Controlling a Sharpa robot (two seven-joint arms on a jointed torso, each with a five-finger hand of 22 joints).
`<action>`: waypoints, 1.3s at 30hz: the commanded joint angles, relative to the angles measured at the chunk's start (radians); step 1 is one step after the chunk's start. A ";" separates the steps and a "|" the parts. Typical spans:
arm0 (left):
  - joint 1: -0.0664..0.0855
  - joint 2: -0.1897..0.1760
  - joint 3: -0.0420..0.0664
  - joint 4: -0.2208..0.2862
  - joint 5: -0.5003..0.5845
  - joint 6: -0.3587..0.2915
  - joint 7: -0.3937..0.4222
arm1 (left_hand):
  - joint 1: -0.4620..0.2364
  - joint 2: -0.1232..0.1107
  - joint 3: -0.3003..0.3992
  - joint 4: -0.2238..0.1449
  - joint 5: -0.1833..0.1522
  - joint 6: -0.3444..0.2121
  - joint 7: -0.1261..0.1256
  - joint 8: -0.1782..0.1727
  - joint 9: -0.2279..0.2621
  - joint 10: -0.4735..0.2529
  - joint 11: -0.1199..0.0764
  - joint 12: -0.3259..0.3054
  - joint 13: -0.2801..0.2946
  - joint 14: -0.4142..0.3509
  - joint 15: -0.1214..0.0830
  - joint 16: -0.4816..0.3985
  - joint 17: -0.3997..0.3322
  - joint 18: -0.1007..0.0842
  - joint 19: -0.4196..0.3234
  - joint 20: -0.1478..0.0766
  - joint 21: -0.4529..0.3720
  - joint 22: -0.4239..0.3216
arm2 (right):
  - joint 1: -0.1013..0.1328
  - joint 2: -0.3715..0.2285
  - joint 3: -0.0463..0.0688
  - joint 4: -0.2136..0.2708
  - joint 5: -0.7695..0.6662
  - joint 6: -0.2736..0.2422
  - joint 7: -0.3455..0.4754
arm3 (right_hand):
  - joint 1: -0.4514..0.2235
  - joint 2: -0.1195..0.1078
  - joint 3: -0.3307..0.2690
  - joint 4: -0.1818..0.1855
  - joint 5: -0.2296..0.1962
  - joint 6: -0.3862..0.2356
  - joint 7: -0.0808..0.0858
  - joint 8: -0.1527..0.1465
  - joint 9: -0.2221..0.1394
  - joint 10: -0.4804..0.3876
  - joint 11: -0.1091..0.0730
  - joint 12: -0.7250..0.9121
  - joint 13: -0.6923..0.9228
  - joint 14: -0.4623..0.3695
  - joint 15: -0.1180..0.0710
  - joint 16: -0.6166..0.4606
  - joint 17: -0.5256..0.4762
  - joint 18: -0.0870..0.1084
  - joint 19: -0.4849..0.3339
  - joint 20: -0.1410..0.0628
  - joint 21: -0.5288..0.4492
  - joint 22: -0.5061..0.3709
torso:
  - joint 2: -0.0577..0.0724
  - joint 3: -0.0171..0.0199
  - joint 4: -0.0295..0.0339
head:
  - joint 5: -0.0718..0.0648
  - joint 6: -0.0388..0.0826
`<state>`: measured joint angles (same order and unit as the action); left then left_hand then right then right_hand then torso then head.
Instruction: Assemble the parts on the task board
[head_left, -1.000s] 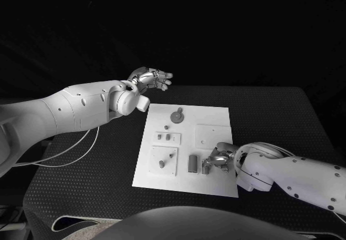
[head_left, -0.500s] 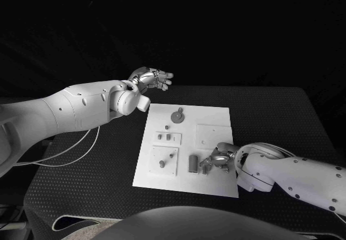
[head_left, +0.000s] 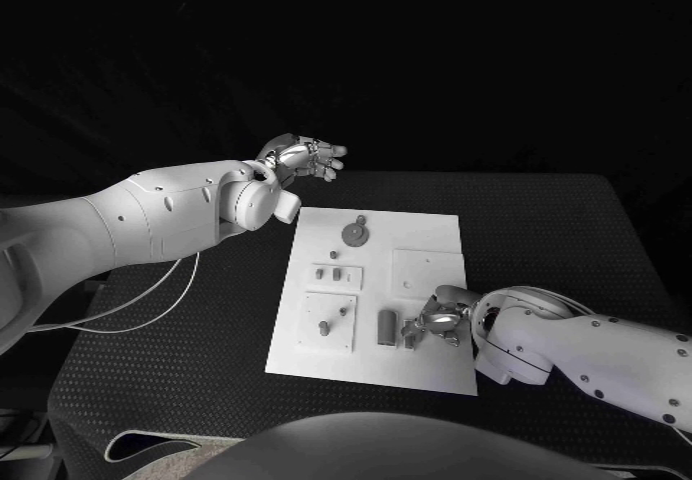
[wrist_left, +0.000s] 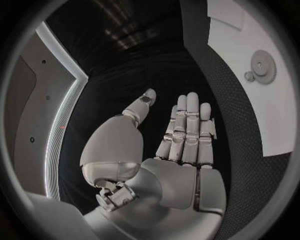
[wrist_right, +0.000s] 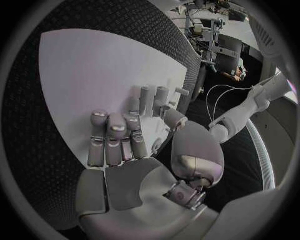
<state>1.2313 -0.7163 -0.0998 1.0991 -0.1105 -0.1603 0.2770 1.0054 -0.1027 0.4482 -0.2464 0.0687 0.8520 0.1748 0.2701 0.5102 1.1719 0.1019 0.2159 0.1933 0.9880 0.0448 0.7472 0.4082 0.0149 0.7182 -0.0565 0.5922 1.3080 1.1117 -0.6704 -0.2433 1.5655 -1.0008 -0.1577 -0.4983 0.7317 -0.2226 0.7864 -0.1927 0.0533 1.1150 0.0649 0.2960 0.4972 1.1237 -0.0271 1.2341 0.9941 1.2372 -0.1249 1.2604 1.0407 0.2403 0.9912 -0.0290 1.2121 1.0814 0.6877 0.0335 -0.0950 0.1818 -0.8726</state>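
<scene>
The white task board lies at frame centre, long axis running top to bottom. A grey bar-shaped part lies low on it, long axis parallel to the board's. A round gear-like part sits near the top edge. The right hand hovers just right of the bar, fingers extended (no part visibly gripped). The left hand hovers above the board's upper left, fingers straight, empty.

matt white task board, rough woven-looking black table, glossy metal right hand
</scene>
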 joint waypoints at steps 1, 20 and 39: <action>0.001 0.001 0.001 0.001 0.000 0.011 0.006 | -0.008 -0.002 0.000 0.004 -0.002 -0.002 0.002 0.003 -0.001 -0.005 0.000 0.007 -0.001 0.004 0.001 -0.006 0.001 0.009 0.006 0.003 -0.007 0.020 | -0.008 0.000 -0.004 0.010 0.027 0.067 0.053 | 0.031 0.002 -0.004 -0.025 -0.002 -0.020 0.011 0.007 0.002 0.003 -0.007 -0.006 0.002 0.000 -0.005 -0.002 0.002 0.022 0.002 -0.007 -0.001 -0.001 | 0.000 0.0002 0.0004 | -0.001 0.000; 0.001 0.001 0.001 0.003 0.000 0.010 0.006 | -0.007 -0.002 0.000 0.004 -0.002 -0.002 0.002 0.003 -0.001 -0.005 0.000 0.007 -0.001 0.004 0.001 -0.007 0.002 0.009 0.006 0.003 -0.007 0.020 | -0.011 0.016 -0.004 -0.013 -0.018 0.060 0.031 | 0.200 0.111 -0.043 -0.100 -0.005 -0.015 0.005 0.023 0.009 0.011 -0.011 -0.003 0.006 0.001 -0.007 0.000 0.009 0.022 -0.008 -0.005 0.007 -0.003 | 0.000 -0.0011 0.0007 | -0.005 0.000; 0.001 0.001 0.001 0.002 0.000 0.008 0.007 | -0.007 -0.002 0.000 0.005 -0.002 -0.003 0.002 0.003 -0.002 -0.006 0.000 0.008 -0.001 0.005 0.001 -0.007 0.002 0.009 0.006 0.003 -0.007 0.020 | -0.010 -0.014 -0.003 -0.022 0.046 0.060 0.108 | 0.115 0.042 -0.088 -0.082 0.024 -0.022 0.011 0.017 0.001 0.014 -0.005 -0.014 0.001 0.005 -0.001 -0.007 0.007 0.022 -0.007 0.007 0.006 -0.011 | 0.000 -0.0006 0.0008 | -0.006 0.005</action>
<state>1.2313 -0.7165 -0.0999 1.0996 -0.1110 -0.1605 0.2765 1.0054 -0.1027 0.4482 -0.2464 0.0687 0.8520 0.1748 0.2701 0.5105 1.1719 0.1019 0.2199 0.1934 0.9881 0.0449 0.7434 0.4097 0.0150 0.7182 -0.0565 0.5922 1.3075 1.1093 -0.6778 -0.2416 1.5473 -0.9989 -0.1162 -0.4436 0.8676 -0.1727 0.7053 -0.2763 0.0736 1.1100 0.0629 0.3186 0.4998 1.1238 -0.0274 1.2228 0.9963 1.2432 -0.1269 1.2599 1.0495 0.2368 0.9841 -0.0286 1.2177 1.0715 0.6872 0.0319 -0.0938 0.1763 -0.8710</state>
